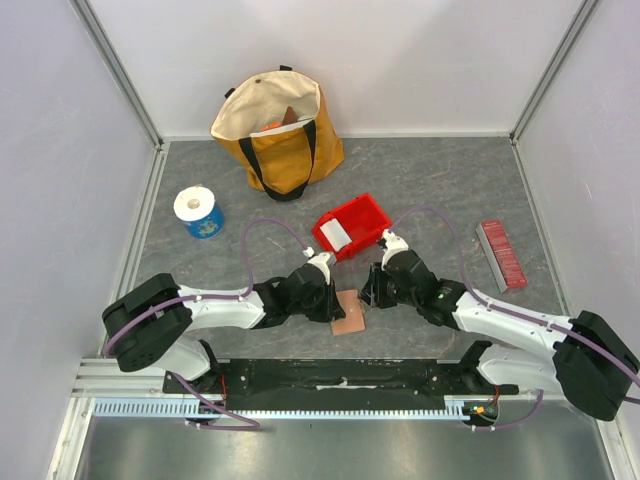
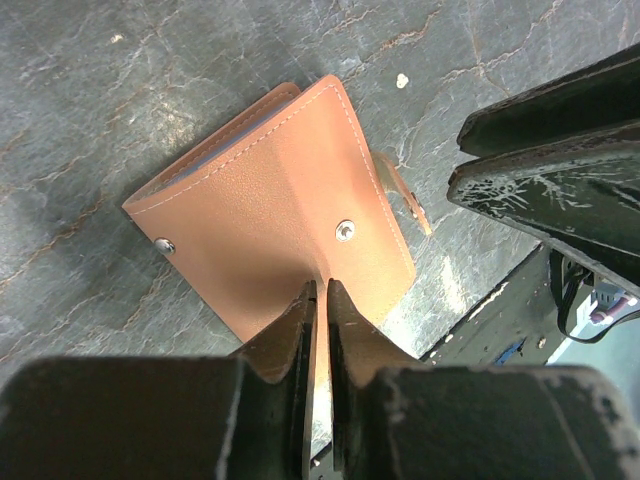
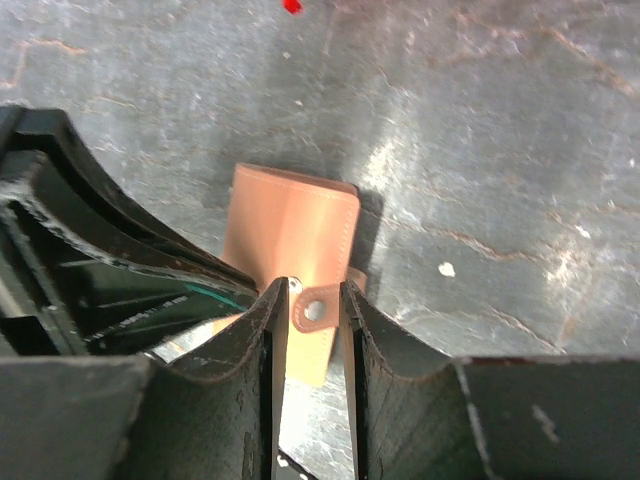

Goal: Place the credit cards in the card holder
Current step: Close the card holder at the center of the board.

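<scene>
Opening the card holder (image 1: 348, 312) is judged to be the step in hand. It is laid flat near the middle of the tabletop's (image 1: 430, 180) near edge. It is pressed down by the left pincer (image 2: 320, 292). The snap tab (image 3: 315, 308) is framed by the right pincer (image 3: 310, 292), whose jaws are a little apart. The tab is not pinched yet. The tab should be pulled slowly while the holder is held down. The two pincers are very close together, so bumps must be watched for. The red bin (image 1: 352, 225) is just beyond, and the near edge is close.
</scene>
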Controlling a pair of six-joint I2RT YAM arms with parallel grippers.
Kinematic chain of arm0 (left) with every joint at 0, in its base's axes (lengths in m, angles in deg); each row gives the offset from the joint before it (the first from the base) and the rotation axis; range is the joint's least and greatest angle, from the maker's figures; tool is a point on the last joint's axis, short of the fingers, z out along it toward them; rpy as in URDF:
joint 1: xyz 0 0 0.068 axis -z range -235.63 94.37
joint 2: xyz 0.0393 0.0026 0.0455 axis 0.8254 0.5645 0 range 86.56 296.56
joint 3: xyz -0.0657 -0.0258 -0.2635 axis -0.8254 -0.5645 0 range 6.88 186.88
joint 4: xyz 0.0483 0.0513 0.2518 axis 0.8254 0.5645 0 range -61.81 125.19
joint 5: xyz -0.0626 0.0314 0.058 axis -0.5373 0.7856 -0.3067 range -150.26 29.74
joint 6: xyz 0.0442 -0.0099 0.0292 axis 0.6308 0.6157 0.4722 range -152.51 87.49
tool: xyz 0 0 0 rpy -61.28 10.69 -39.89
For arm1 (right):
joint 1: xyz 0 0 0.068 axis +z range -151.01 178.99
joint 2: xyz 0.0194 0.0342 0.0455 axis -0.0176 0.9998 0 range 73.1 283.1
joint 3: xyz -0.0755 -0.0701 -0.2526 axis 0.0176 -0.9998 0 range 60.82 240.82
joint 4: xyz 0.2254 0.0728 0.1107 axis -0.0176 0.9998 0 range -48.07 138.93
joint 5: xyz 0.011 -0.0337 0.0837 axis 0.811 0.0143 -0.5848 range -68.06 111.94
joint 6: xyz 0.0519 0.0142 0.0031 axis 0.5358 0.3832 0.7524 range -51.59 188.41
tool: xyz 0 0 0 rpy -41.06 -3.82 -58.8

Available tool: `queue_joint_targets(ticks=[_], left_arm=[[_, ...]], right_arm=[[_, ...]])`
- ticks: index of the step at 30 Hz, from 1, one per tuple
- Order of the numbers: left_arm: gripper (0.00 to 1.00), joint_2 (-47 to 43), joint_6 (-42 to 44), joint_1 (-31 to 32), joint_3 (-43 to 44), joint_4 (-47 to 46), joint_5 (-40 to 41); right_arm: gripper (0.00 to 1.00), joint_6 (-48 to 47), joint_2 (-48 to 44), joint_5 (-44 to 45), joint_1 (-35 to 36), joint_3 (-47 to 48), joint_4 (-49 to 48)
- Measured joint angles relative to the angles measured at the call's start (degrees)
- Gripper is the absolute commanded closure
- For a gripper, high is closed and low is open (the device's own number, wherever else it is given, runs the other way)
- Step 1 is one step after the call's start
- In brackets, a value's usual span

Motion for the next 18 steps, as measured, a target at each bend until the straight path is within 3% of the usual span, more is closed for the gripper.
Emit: queue_joint_targets(ticks=[18], left_arm=[[0.86, 0.1, 0.4, 0.0, 1.0, 1.3, 1.7]], right_arm=[[0.67, 3.3, 1.0, -3.9, -0.1, -3.2, -1.6]])
